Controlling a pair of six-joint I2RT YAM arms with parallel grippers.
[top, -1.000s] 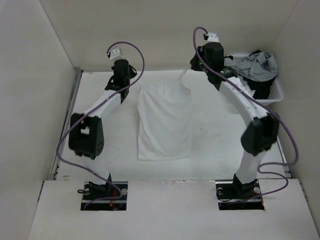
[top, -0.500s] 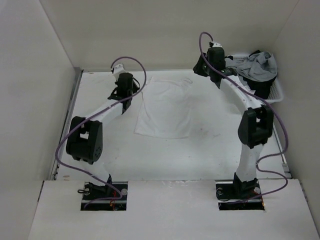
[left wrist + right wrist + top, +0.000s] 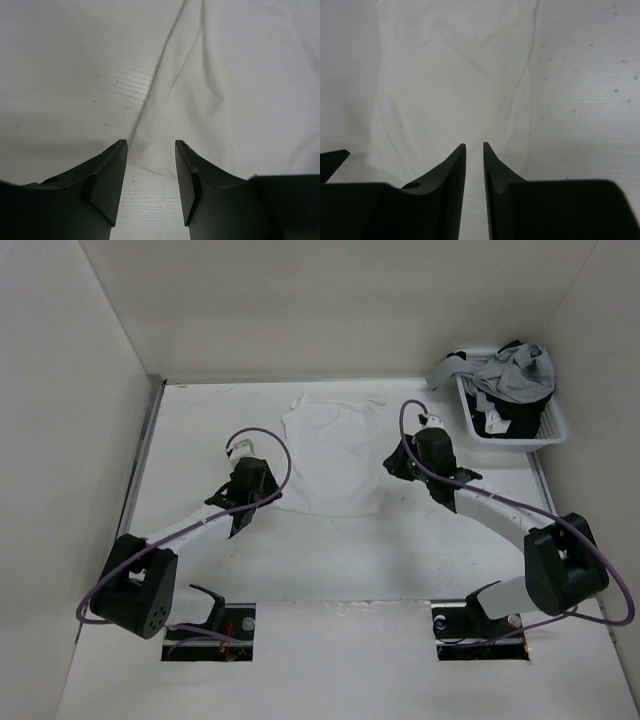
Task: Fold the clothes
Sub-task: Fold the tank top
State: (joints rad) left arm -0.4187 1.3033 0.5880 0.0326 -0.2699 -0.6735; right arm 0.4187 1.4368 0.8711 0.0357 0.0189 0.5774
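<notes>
The clothes (image 3: 330, 455), a thin white strappy top, lie flat at the middle back of the table with the straps toward the far wall. My left gripper (image 3: 250, 496) hovers low by the top's near left corner. In the left wrist view that gripper (image 3: 150, 143) is open, with bare table and the cloth's corner (image 3: 240, 90) showing past it. My right gripper (image 3: 401, 462) sits by the top's right edge. In the right wrist view it (image 3: 474, 145) stands over the cloth (image 3: 455, 75), its jaws a narrow gap apart with nothing between them.
A white basket (image 3: 553, 430) at the back right holds a heap of grey and dark garments (image 3: 505, 375), some spilling over its rim. White walls close in the table on the left, back and right. Purple cables loop off both wrists.
Both grippers were raised at the back, shut on the top's upper edge. They let go; the top now lies flat farther back, and both arms came down toward the near side.
</notes>
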